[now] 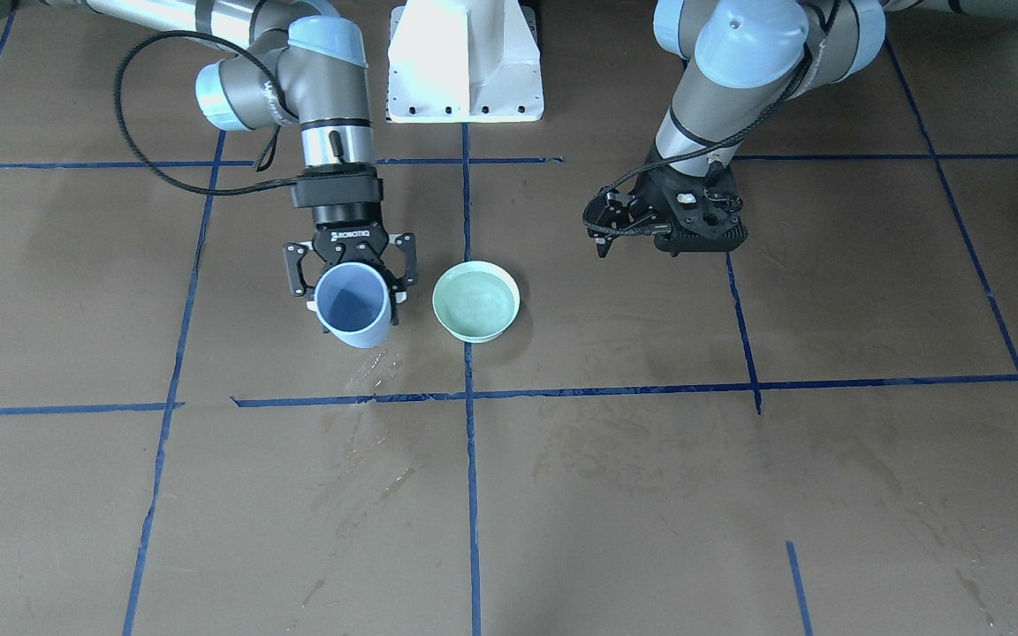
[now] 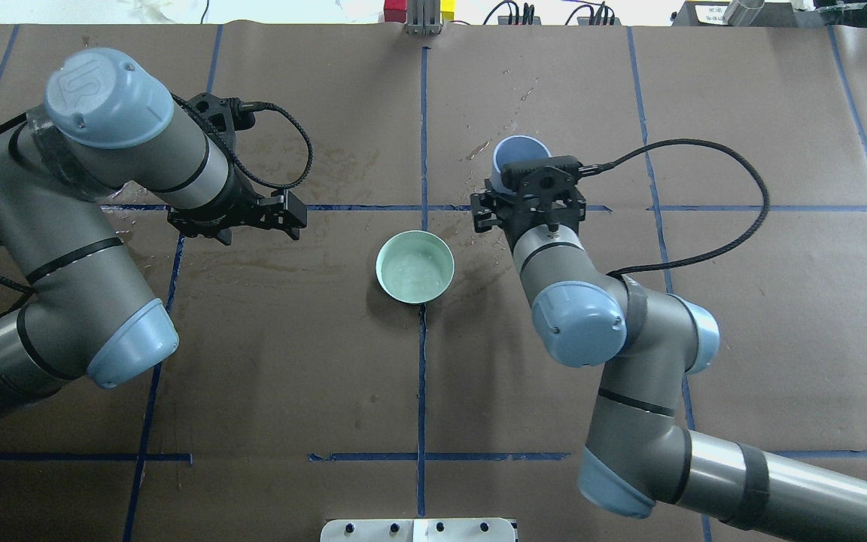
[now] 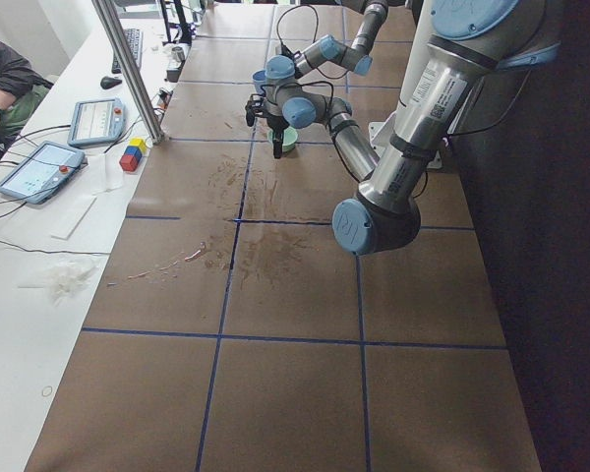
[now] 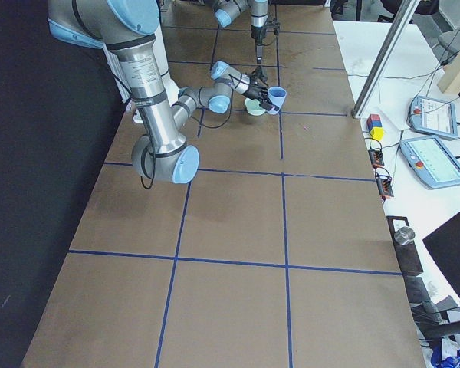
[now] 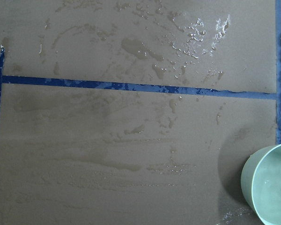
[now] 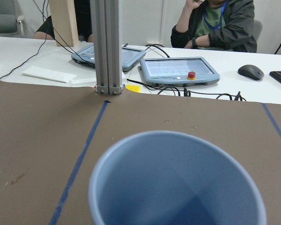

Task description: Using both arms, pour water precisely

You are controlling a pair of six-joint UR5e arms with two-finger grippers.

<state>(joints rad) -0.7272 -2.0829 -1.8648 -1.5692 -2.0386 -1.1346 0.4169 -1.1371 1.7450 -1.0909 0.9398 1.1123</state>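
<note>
A pale green bowl (image 1: 476, 300) (image 2: 415, 266) stands near the table's middle and holds rippled clear water (image 2: 412, 271). My right gripper (image 1: 352, 284) (image 2: 527, 197) is shut on a light blue cup (image 1: 352, 305) (image 2: 521, 153), tilted with its mouth away from the robot, beside the bowl and apart from it. The right wrist view looks into the cup (image 6: 178, 183); I cannot tell whether it holds water. My left gripper (image 1: 650, 240) (image 2: 257, 224) hangs open and empty over bare board on the bowl's other side. The bowl's rim (image 5: 267, 187) shows in the left wrist view's corner.
Wet smears and droplets (image 5: 196, 33) lie on the brown board between blue tape lines (image 1: 467, 397). The white pedestal (image 1: 465, 62) stands at the robot's side. At the far edge are a metal post (image 6: 107, 47), tablets (image 6: 178, 70) and a seated person (image 6: 215, 23).
</note>
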